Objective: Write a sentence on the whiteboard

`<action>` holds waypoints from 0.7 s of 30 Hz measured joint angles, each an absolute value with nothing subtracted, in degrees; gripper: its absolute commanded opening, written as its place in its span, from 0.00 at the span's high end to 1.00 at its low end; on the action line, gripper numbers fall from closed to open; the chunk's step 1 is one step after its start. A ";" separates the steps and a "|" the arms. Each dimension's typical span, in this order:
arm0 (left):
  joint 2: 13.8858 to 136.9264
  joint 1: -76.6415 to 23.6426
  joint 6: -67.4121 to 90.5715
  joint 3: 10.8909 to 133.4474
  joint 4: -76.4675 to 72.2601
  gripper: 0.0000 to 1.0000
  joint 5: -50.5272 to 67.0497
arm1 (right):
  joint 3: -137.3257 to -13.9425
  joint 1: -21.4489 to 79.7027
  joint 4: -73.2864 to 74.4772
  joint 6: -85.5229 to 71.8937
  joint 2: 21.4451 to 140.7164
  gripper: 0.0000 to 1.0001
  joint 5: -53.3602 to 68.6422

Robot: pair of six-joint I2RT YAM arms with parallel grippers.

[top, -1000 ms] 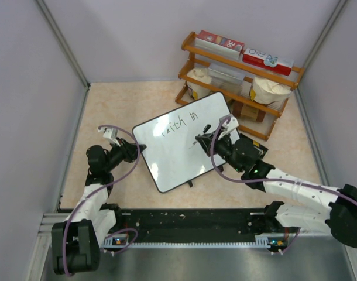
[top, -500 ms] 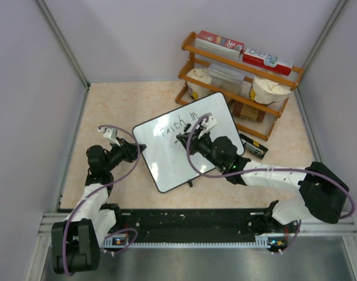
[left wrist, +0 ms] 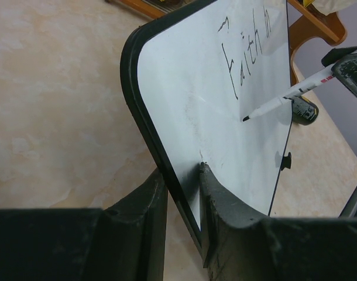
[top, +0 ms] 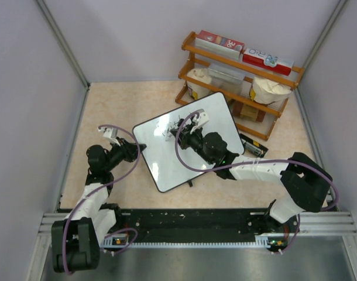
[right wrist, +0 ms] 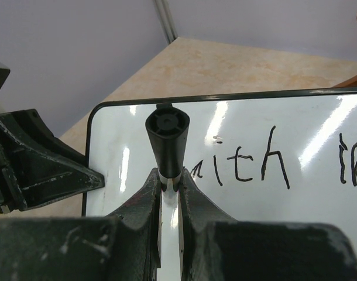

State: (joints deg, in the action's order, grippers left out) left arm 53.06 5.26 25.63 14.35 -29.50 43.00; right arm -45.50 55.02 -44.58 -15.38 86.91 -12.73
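Note:
The whiteboard (top: 167, 167) lies tilted in the middle of the table, its left corner raised. My left gripper (top: 138, 149) is shut on its black rim, one finger on each face (left wrist: 181, 170). The sentence (left wrist: 249, 52) reads "Faith in" in one line on the whiteboard (left wrist: 225, 140). My right gripper (top: 178, 130) is shut on a marker (right wrist: 168, 137) with a white barrel and black end. The marker's tip (left wrist: 244, 119) is at the board's surface just below the "F"; I cannot tell if it touches. The right wrist view shows the text (right wrist: 249, 167) on the whiteboard (right wrist: 284, 216) past the right gripper (right wrist: 170, 178).
A wooden rack (top: 237, 76) with boxes and white bowls stands at the back right, close to the board's far corner. A black object (top: 253, 147) lies on the table right of the board. Walls close in the left, back and right sides.
My right gripper has moved the marker leftward across the board, from below "in" to below the start of "Faith". The left gripper and the board have not moved.

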 measured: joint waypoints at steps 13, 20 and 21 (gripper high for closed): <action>53.06 5.26 25.63 14.35 -29.56 1.00 43.05 | -45.34 55.02 -44.53 -15.49 87.61 1.00 -13.10; 53.34 5.28 25.63 14.35 -29.54 1.00 43.03 | -43.46 55.07 -44.49 -16.12 86.85 1.00 -11.68; 53.41 5.28 25.63 14.35 -29.56 1.00 43.03 | -43.16 55.07 -44.36 -16.16 86.65 1.00 -11.38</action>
